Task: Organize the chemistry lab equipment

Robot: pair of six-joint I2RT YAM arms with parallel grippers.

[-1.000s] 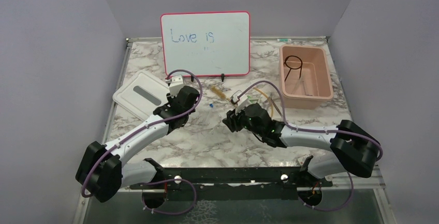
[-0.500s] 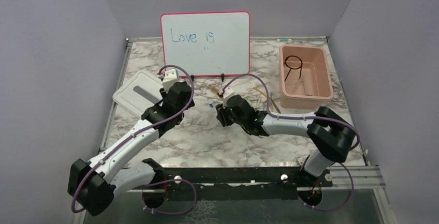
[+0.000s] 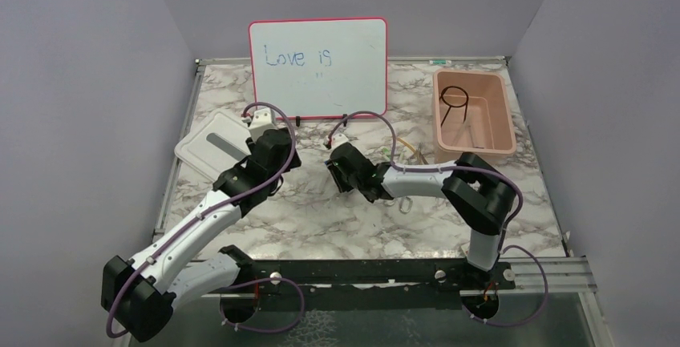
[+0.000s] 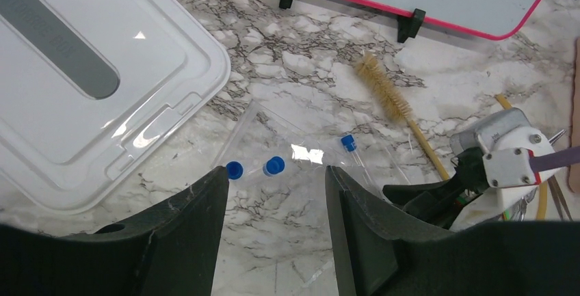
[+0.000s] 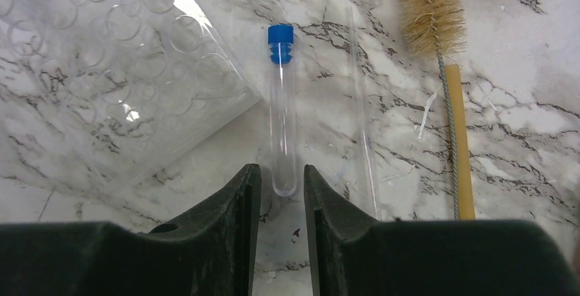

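Top external: the left end effector (image 3: 271,140) hangs over the counter (image 3: 321,219), just right of a white lid (image 3: 210,147). The right end effector (image 3: 337,172) sits low, near its right side, and both are in front of a whiteboard (image 3: 317,57). Well off to the right end effector's right, a pink bin (image 3: 505,114) holds a black wire ring (image 3: 455,96). From up here I cannot tell either opening.

Left wrist: the left end effector's jaws stand moderately wide with nothing between them. Just ahead of the fingertips (image 4: 185,241) lies a clear plastic sheet (image 4: 287,193) with two blue caps (image 4: 274,166) on it. A bristle brush (image 4: 386,91) lies further ahead to the right.

Right wrist: the jaws are narrow, flanking the closed end of a blue-capped tube (image 5: 283,111) with a slim gap on each side, so they are not pinching it. The tube lies flat on the counter, pointing straight ahead with its cap at the far end. A thin clear rod (image 5: 362,104) lies just to its right.
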